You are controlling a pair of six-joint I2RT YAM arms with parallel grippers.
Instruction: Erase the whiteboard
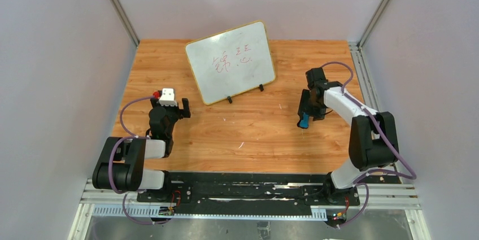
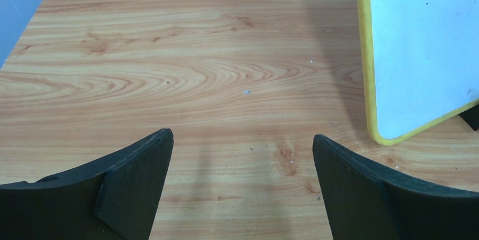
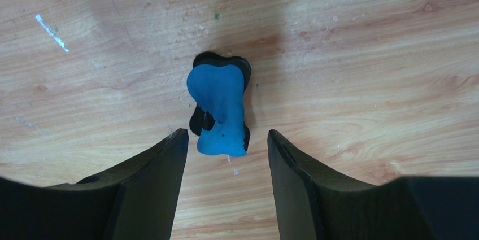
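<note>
The whiteboard (image 1: pixel 230 62) with a yellow frame and red handwriting stands tilted on two black feet at the back middle of the wooden table; its lower corner shows in the left wrist view (image 2: pixel 418 53). A small blue eraser (image 3: pixel 217 107) with a black underside lies on the table, also in the top view (image 1: pixel 304 121). My right gripper (image 3: pixel 227 141) is open just above it, fingers to either side of its near end, not touching. My left gripper (image 2: pixel 243 144) is open and empty over bare wood, left of the board.
The wooden table (image 1: pixel 243 138) is walled by grey panels on three sides. A black rail runs along the near edge by the arm bases. Both arms stand at the front corners.
</note>
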